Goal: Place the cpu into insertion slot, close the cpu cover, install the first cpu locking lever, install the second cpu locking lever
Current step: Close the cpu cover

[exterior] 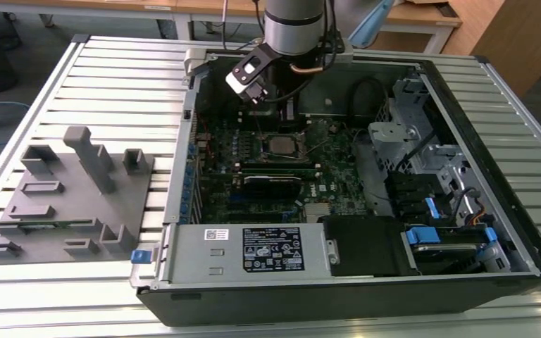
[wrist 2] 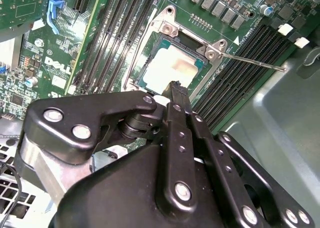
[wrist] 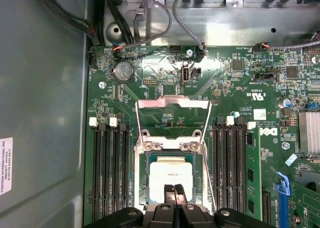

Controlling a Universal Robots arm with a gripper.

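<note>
Silvery slatted table (exterior: 110,77) holds an open computer case (exterior: 346,299). Inside it, the cpu (wrist: 170,173) sits flat in the insertion slot (wrist: 138,178) on the green board (wrist: 225,88). The cpu cover (wrist: 172,104) is flipped open, off the slot. The gripper (wrist: 174,189) hangs right over the cpu, its two fingers pressed together with nothing between them.

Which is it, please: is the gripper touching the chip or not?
Cannot tell: in both wrist views the gripper overlaps the chip, but neither shows contact or gap.
</note>
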